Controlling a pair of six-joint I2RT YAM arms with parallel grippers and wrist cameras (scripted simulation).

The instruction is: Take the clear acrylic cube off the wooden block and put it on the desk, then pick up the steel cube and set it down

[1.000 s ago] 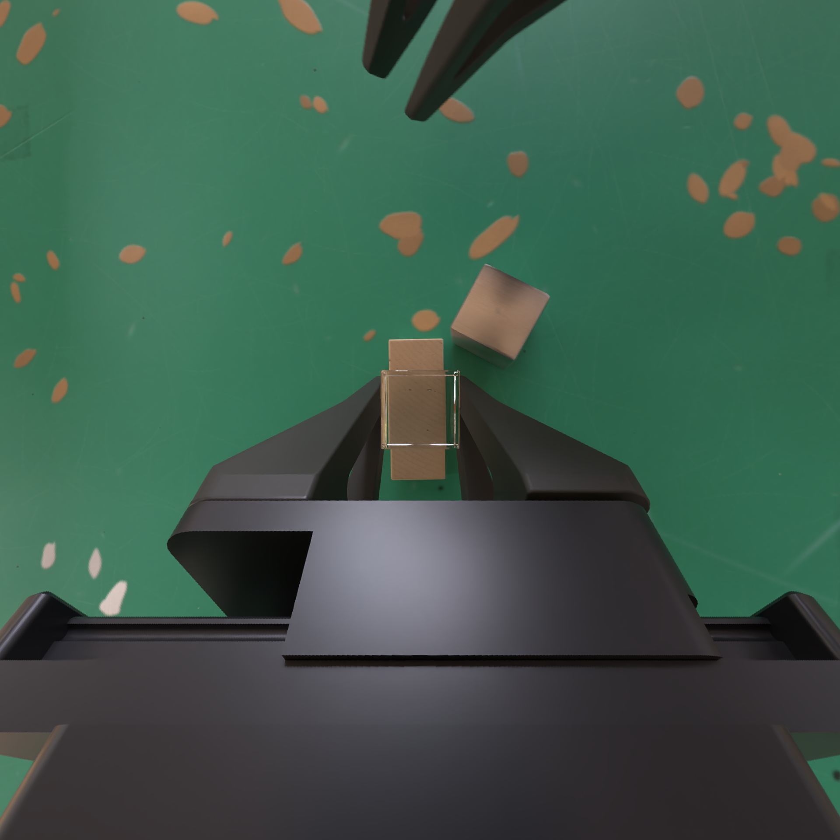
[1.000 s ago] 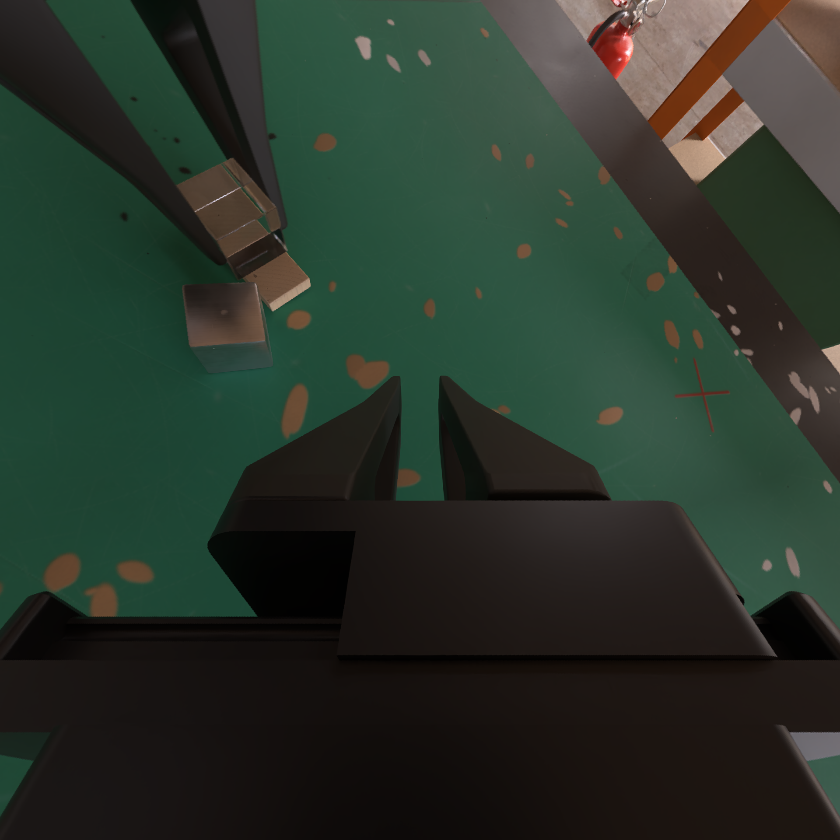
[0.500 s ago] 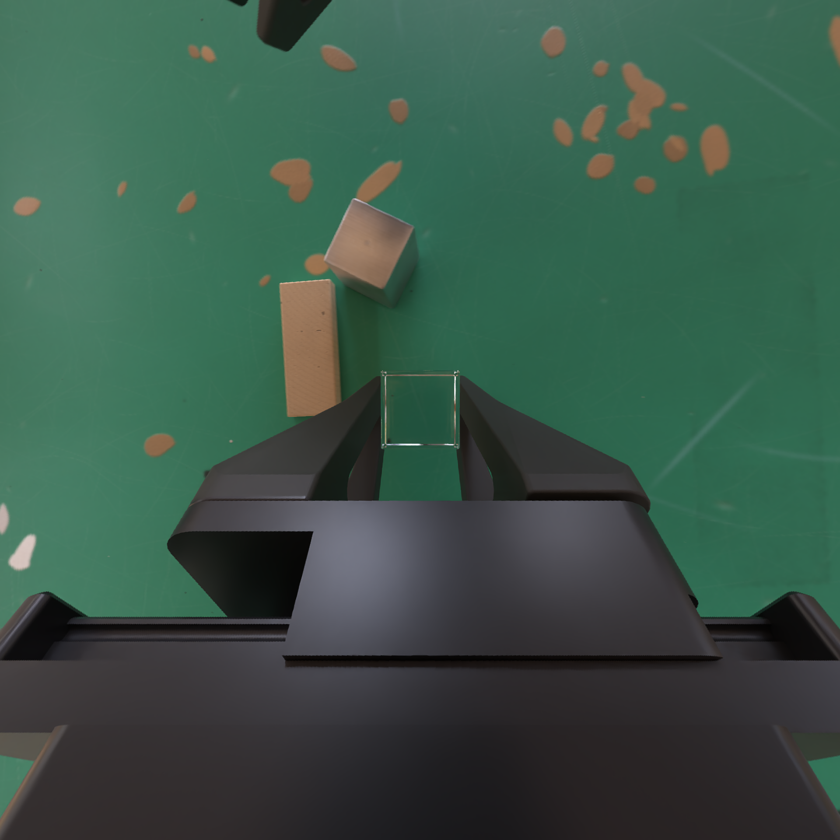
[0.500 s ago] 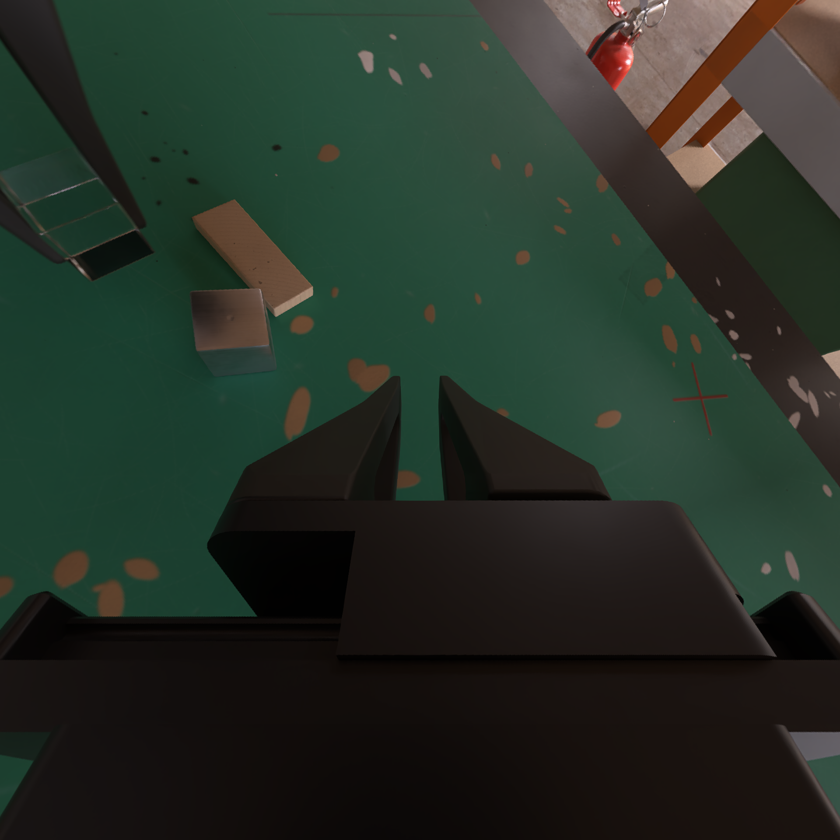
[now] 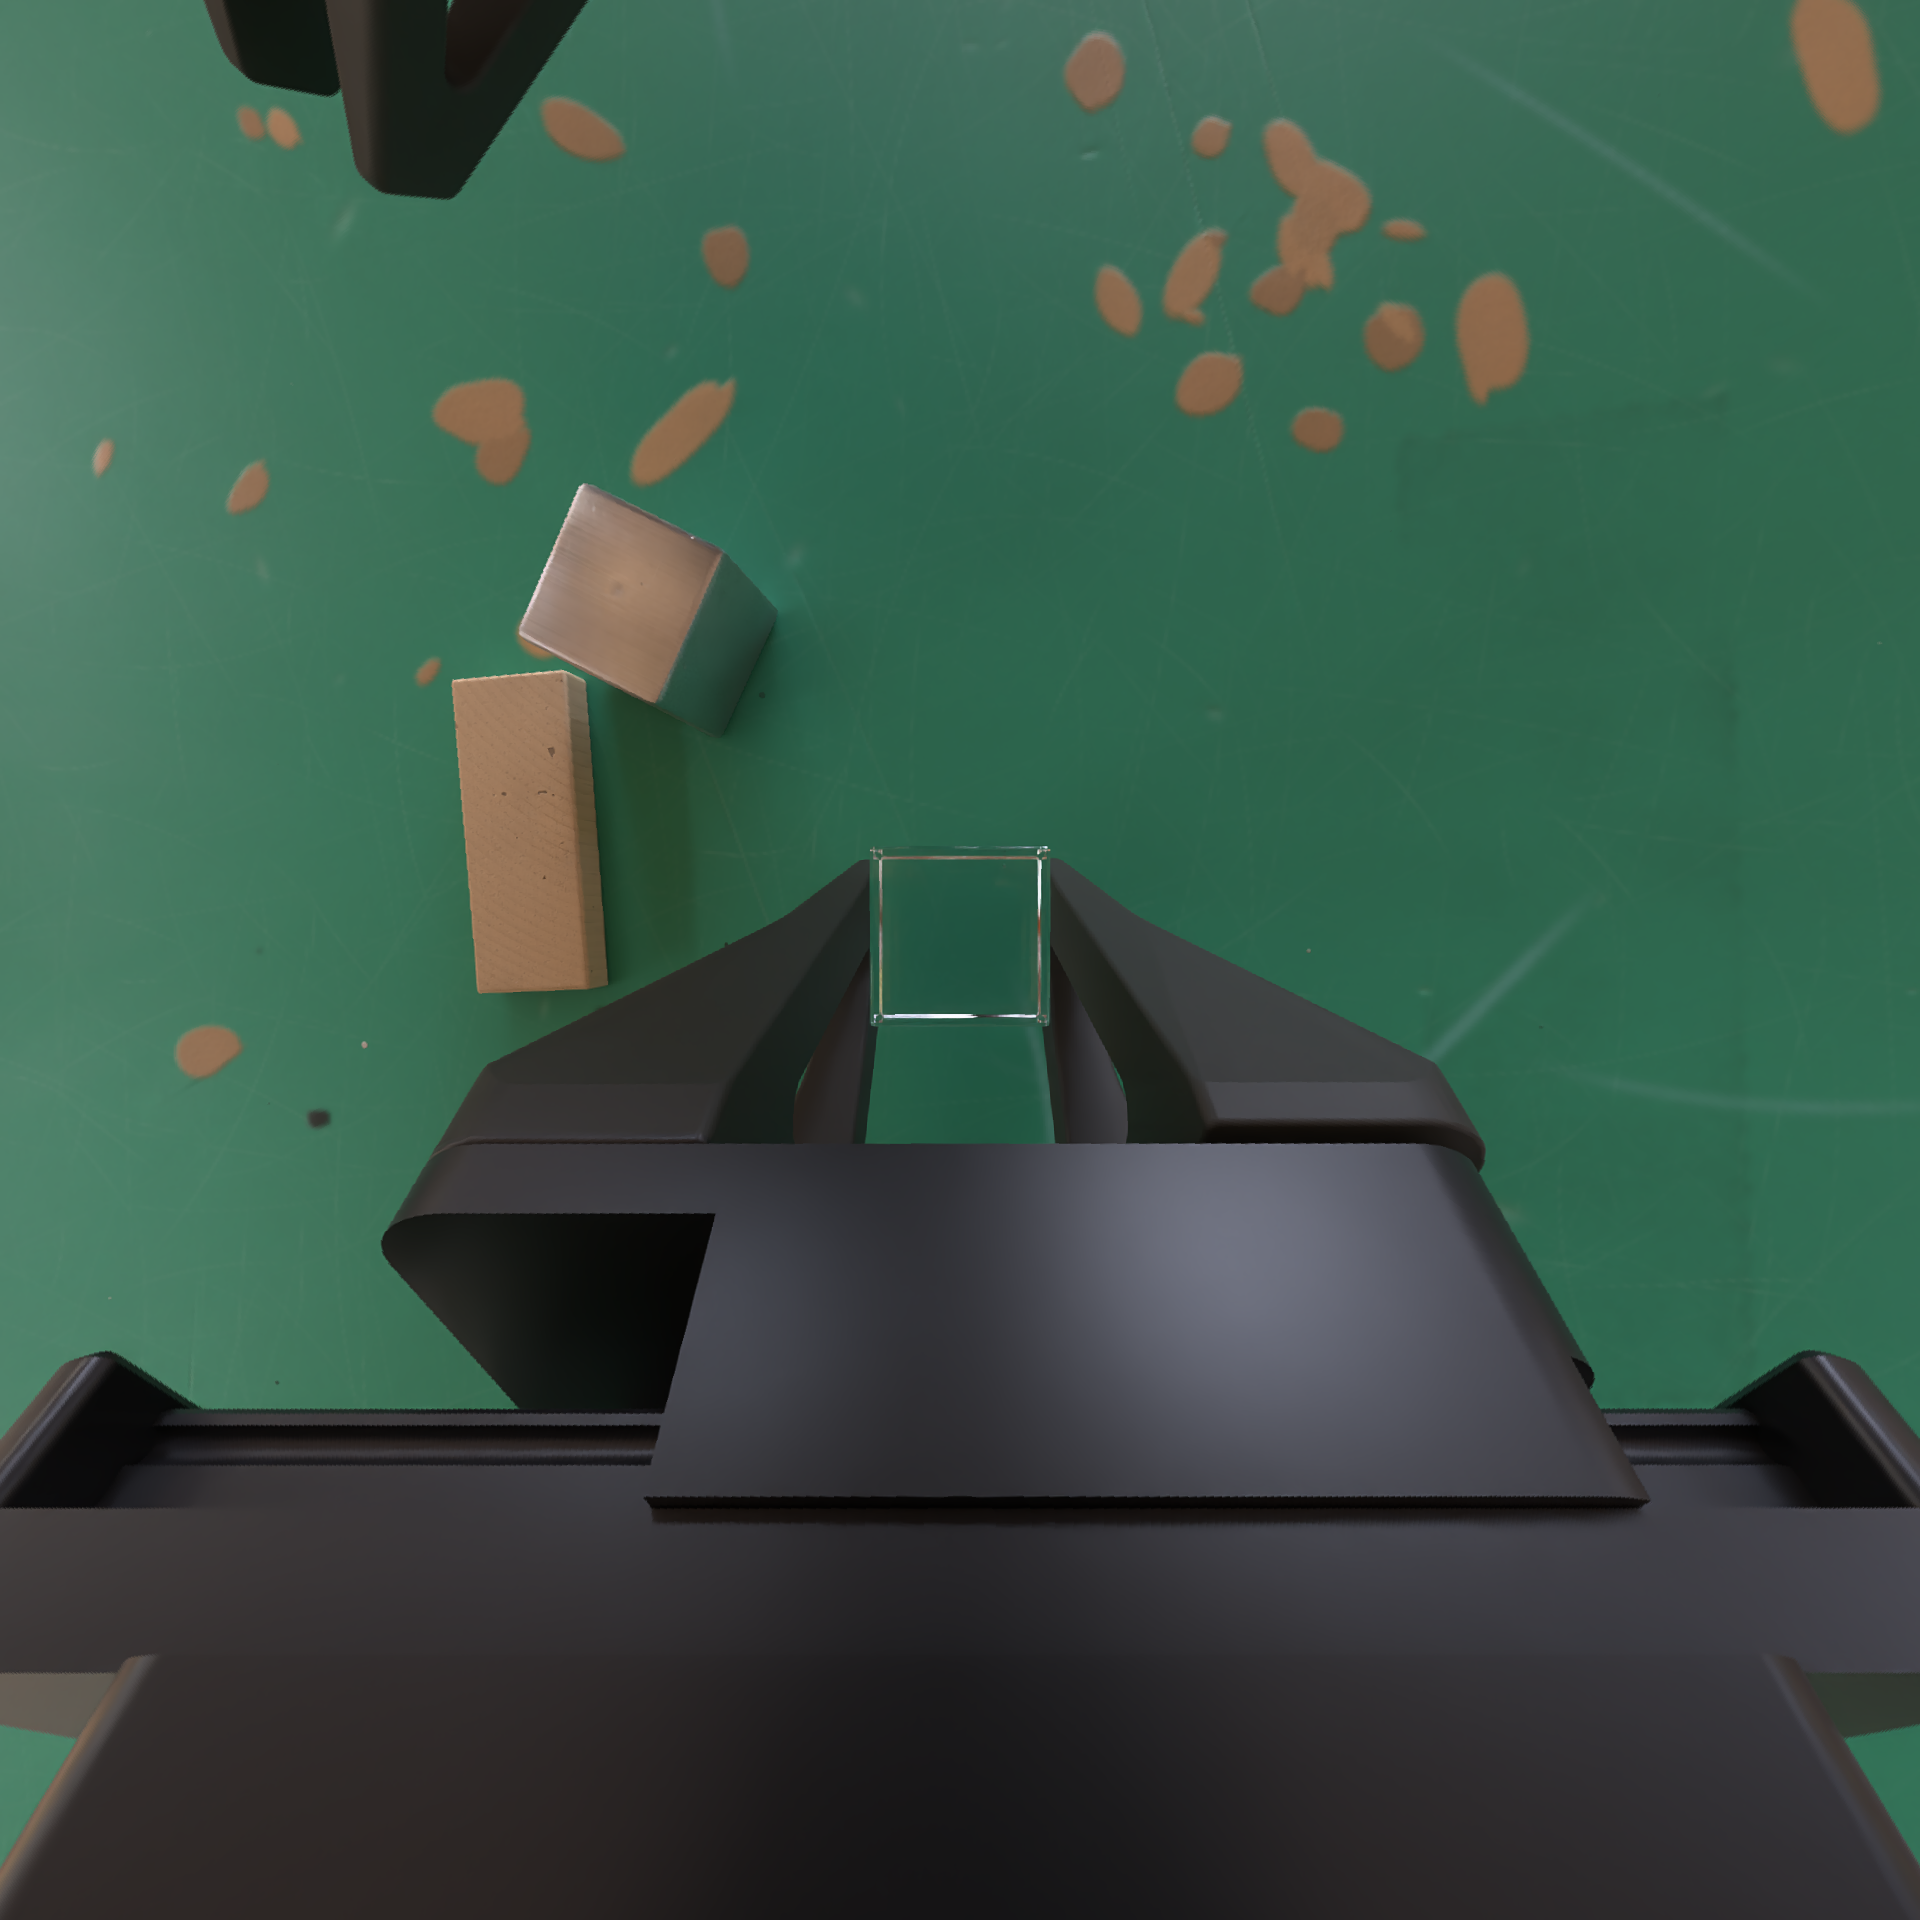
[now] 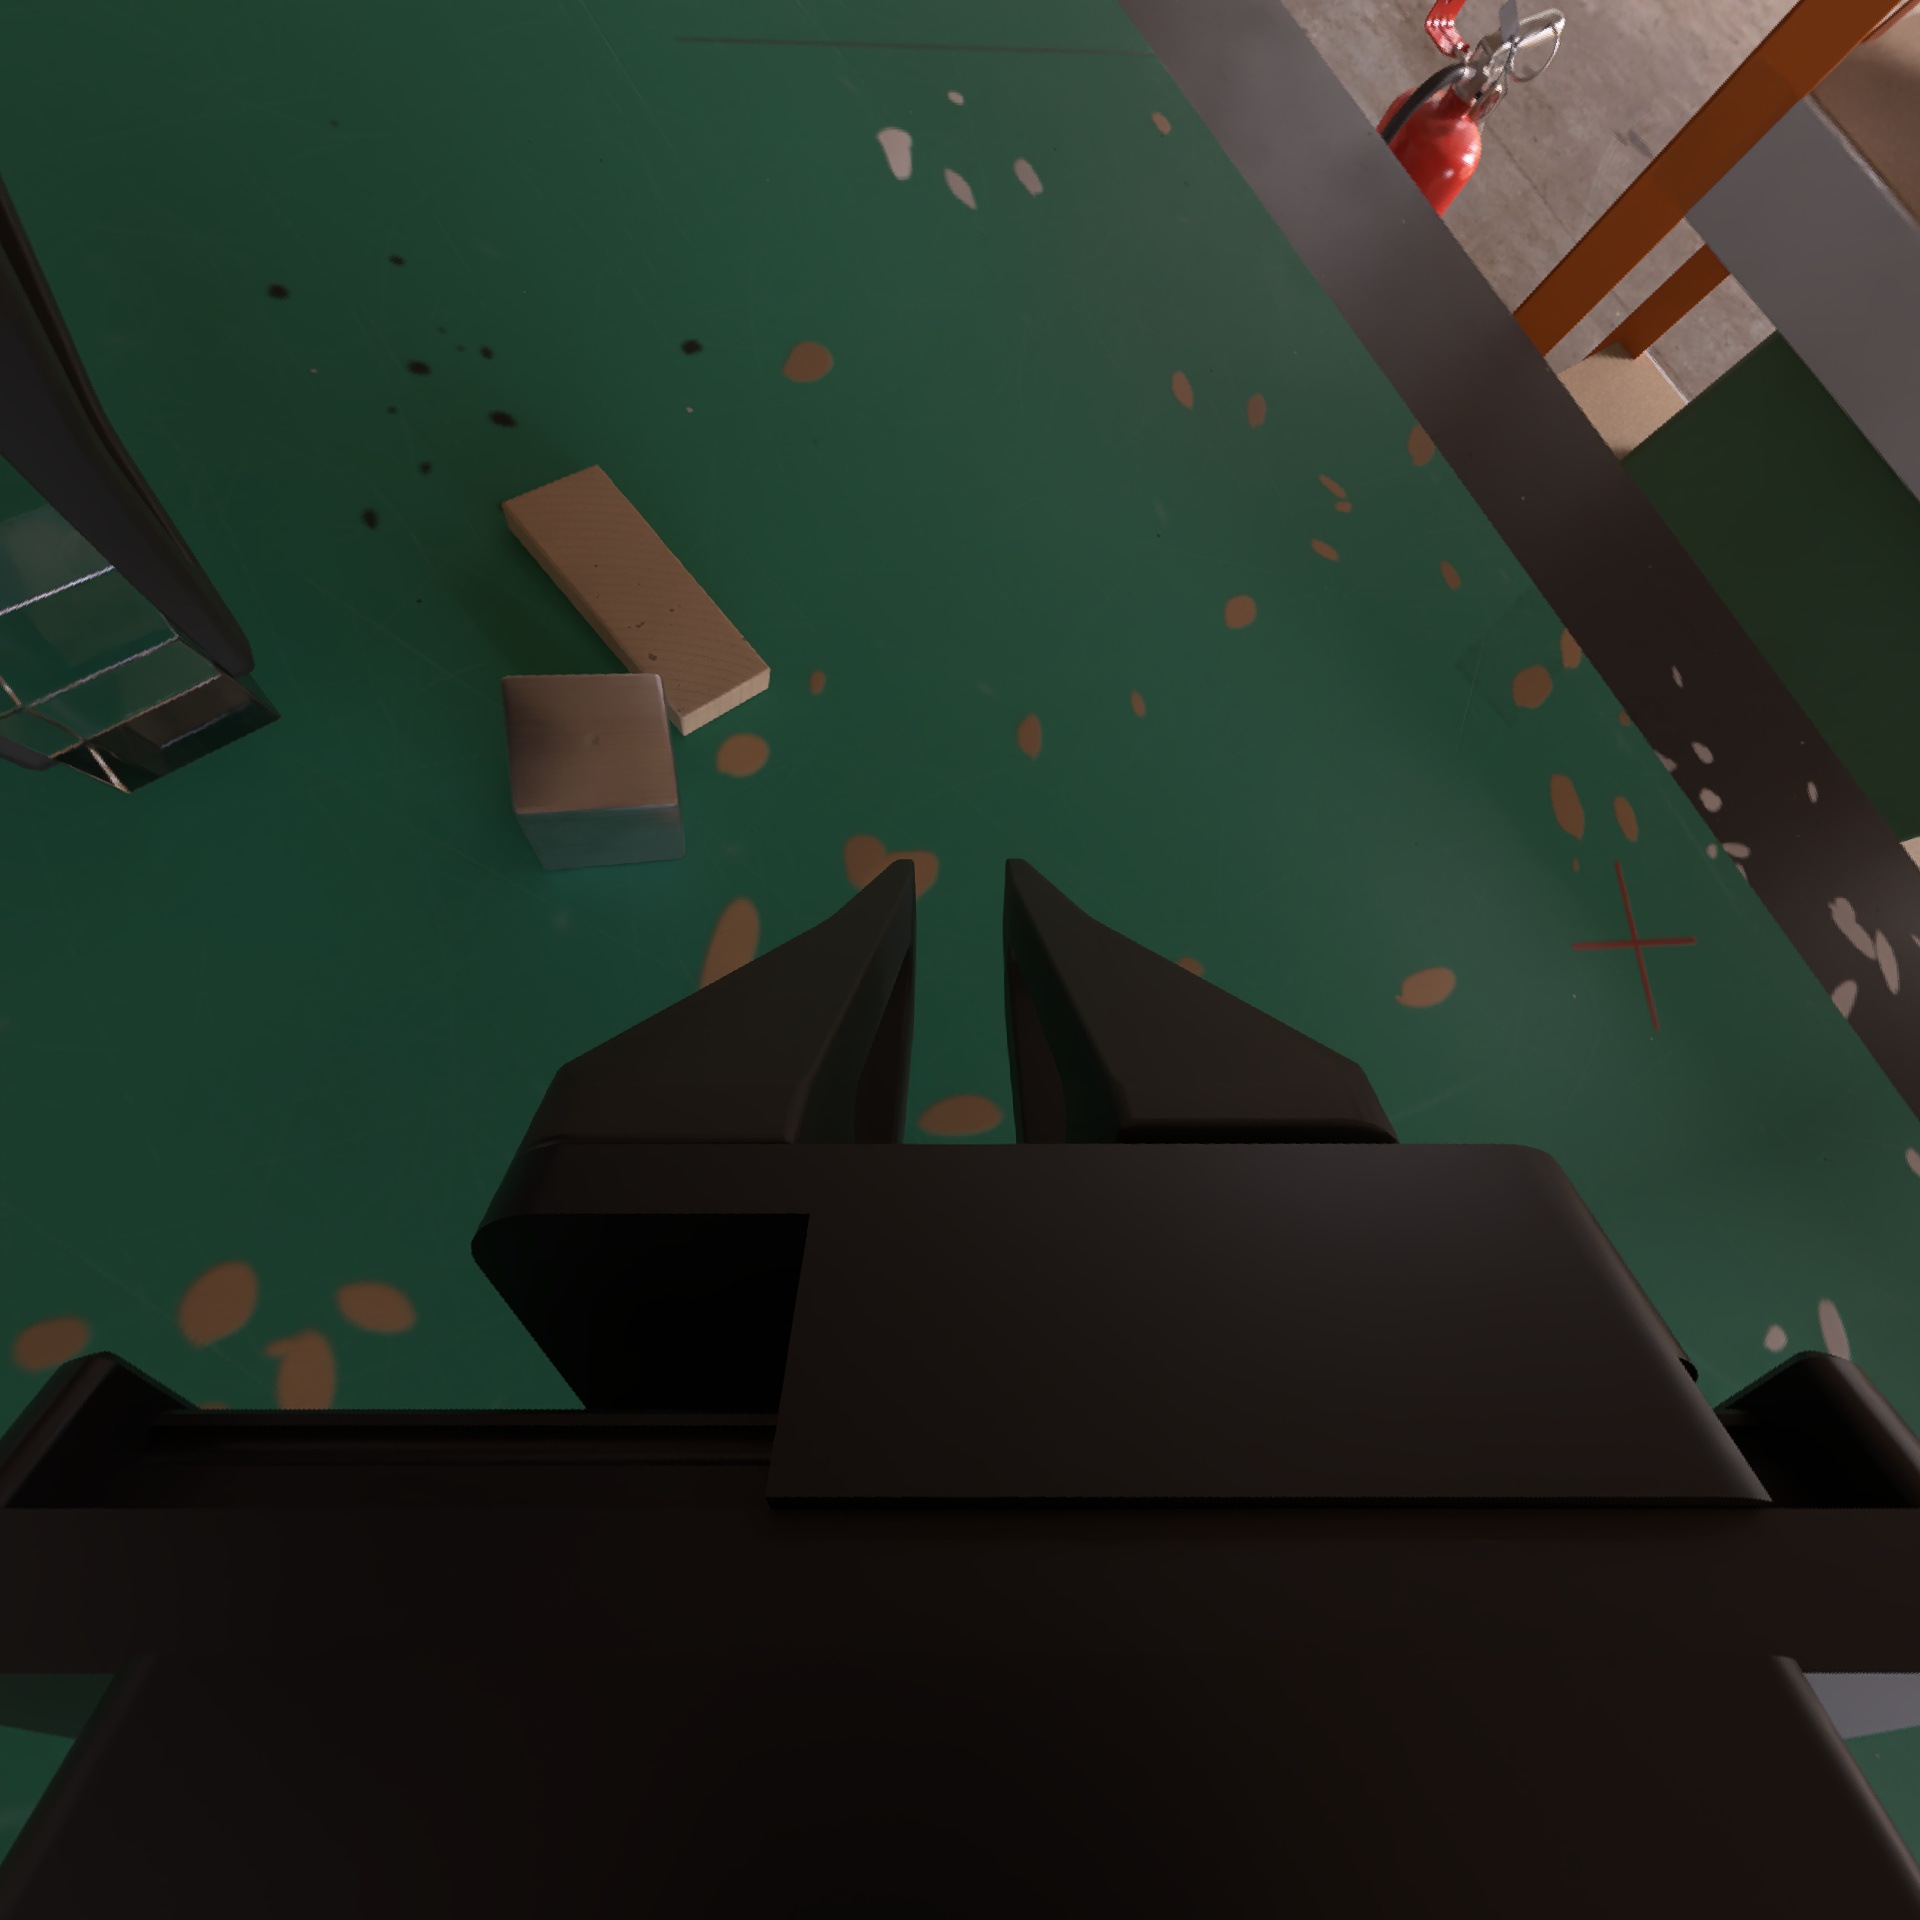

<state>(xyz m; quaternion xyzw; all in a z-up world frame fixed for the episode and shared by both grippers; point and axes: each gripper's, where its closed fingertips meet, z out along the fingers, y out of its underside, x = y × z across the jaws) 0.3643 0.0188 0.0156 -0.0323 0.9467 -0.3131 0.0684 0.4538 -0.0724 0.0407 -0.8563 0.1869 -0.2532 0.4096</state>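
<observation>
My left gripper [image 5: 958, 894] is shut on the clear acrylic cube [image 5: 958, 935], holding it over the green desk to the right of the wooden block [image 5: 530, 831]. The block lies flat and bare on the desk. The steel cube [image 5: 646, 606] stands just beyond the block's far end. In the right wrist view the acrylic cube [image 6: 94, 665] sits between the left gripper's fingers at the left edge, low over the desk; the wooden block [image 6: 636, 594] and steel cube [image 6: 590, 767] lie mid-left. My right gripper [image 6: 958, 883] hovers empty, its jaws a narrow gap apart, right of the steel cube.
The green desk [image 5: 1351, 675] is speckled with tan and dark paint marks. Its dark edge strip [image 6: 1558, 499] runs diagonally at the right. A red cross mark [image 6: 1633, 943] is near that edge. A red fire extinguisher [image 6: 1439, 125] stands on the floor beyond.
My left gripper lifted the acrylic cube off the wooden block, carried it right and lowered toward the desk. The right gripper has barely moved.
</observation>
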